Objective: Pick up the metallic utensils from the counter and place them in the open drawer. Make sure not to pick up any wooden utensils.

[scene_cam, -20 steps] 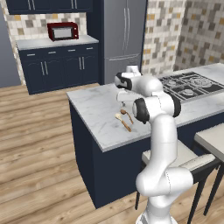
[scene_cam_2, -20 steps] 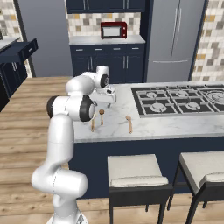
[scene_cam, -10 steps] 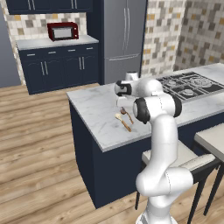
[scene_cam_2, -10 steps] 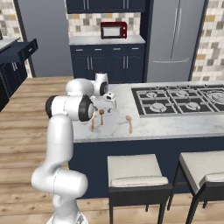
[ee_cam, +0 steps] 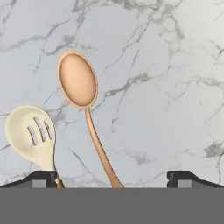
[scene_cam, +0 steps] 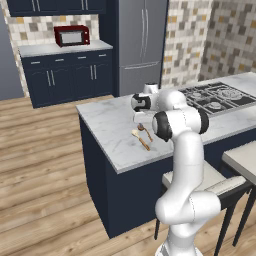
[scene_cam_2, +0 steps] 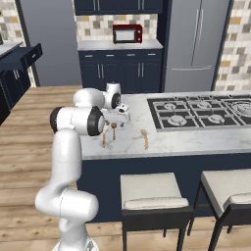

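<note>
**Over the marble island, our tool hangs open above two spoons**

On the kitchen floor of pale wood planks stands the island, and its white grey-veined surface (scene_cam: pixel 107 125) is the largest thing before us, carried on a dark navy base. At its far end in the right base view we see the black gas hob (scene_cam_2: pixel 201 112). Beyond it rise the steel fridge (scene_cam_2: pixel 196 44) and the navy cabinets with a red microwave (scene_cam_2: pixel 127 33) on their worktop. At the left edge of that same view we see the open drawer (scene_cam_2: pixel 22 57), pulled out of a navy unit well apart from the island.

Our white arm (scene_cam: pixel 182 165) bends over the near part of the surface, and the tool (scene_cam_2: pixel 120 117) points down at the marble, close above it. In the hand view its two dark fingertips (ee_cam: pixel 43 178) stand wide apart, with nothing between them.

Beneath the tool lie two spoons side by side: a tan spoon (ee_cam: pixel 78 85) with a plain oval bowl and a thin curved handle, and a paler slotted spoon (ee_cam: pixel 30 135) just beside it. A third utensil (scene_cam_2: pixel 145 138) lies alone on the marble nearer the hob; we cannot tell its make at this size.
</note>
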Robot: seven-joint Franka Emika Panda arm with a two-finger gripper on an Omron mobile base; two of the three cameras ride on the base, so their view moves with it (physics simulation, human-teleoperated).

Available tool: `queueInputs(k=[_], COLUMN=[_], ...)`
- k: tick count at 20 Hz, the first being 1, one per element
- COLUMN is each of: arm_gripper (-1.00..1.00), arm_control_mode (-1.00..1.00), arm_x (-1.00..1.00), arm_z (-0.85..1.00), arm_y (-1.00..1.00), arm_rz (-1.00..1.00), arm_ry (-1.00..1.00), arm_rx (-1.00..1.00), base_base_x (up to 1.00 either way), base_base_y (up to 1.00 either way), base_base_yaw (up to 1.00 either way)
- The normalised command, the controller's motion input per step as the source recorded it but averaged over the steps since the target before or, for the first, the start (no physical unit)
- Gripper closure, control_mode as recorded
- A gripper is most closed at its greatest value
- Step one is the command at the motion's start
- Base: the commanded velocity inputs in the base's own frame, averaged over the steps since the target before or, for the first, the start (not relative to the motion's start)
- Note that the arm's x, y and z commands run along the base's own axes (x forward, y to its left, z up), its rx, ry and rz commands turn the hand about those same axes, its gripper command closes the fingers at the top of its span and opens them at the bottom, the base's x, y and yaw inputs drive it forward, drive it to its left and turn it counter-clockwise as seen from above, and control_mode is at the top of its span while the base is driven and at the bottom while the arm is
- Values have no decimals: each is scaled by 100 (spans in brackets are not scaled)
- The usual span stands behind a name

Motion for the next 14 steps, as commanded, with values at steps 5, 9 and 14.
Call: queueInputs(k=[5, 9, 14], arm_gripper=[-100, -100, -100], arm_control_mode=[-100, -100, -100], arm_x=[0, 0, 4], arm_z=[0, 0, -29], arm_y=[0, 2, -27], arm_rz=[0, 0, 10], arm_ry=[0, 0, 0], arm_rx=[0, 0, -1], base_base_x=[0, 0, 0], base_base_y=[0, 0, 0], base_base_yaw=[0, 0, 0])
